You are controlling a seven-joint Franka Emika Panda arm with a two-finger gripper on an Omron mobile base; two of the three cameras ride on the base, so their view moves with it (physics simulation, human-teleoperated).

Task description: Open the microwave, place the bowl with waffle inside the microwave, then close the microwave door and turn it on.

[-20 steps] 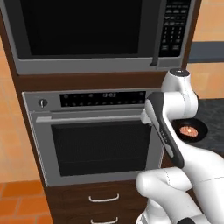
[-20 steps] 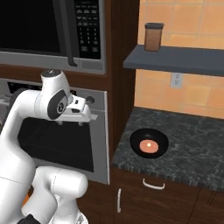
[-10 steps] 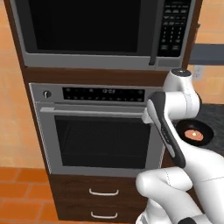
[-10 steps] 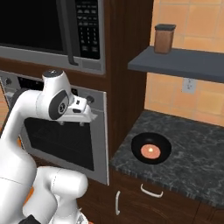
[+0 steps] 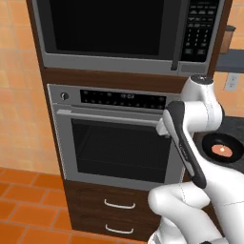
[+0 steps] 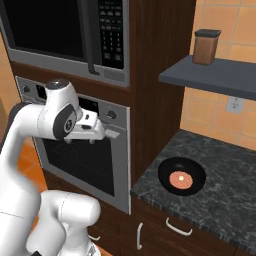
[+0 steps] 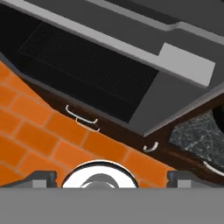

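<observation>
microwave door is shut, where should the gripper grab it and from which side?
Grip the long dark curved bar handle at the right edge of the microwave door, just left of the keypad. It runs vertically and appears to stand off the panel, so approach head-on from the front with the fingers straddling it left-right, probably around mid-height, then pull outward.

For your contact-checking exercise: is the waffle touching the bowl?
Touching: the right base view shows the waffle lying flat inside the bowl, on its floor.

Light was even and soft, rendered, with no hard shadows. The microwave door (image 5: 107, 26) and oven window (image 5: 121, 147) stayed flat black, without glare. Edges looked slightly soft; no edge distortion showed.
</observation>
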